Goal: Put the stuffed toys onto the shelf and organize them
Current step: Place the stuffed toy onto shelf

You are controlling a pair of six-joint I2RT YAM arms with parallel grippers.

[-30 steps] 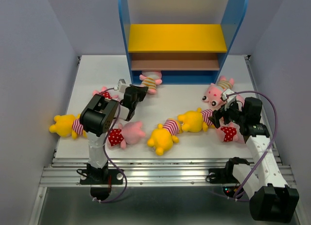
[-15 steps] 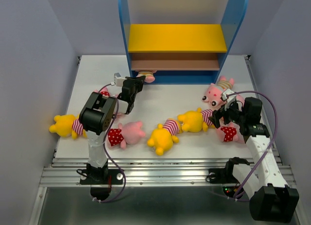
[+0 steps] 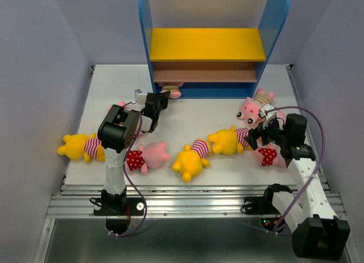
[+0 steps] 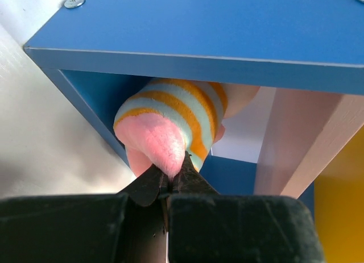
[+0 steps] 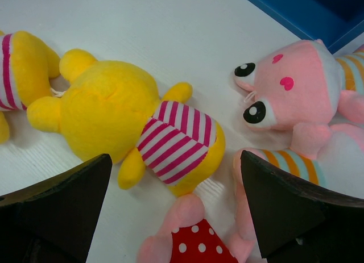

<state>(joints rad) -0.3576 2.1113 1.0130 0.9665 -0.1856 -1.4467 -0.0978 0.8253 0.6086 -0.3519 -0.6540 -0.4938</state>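
The top camera looks down from above and behind the arm bases (image 3: pixel 116 205) over the whole table (image 3: pixel 199 112), facing the shelf (image 3: pixel 207 44). The left wrist camera peers past the left pincer (image 4: pixel 170 182), very near a striped pig (image 4: pixel 170 121) just ahead. The right wrist camera looks down past the right pincer (image 5: pixel 175 161) at a yellow bear (image 5: pixel 108 112) below. The top view holds both spots.
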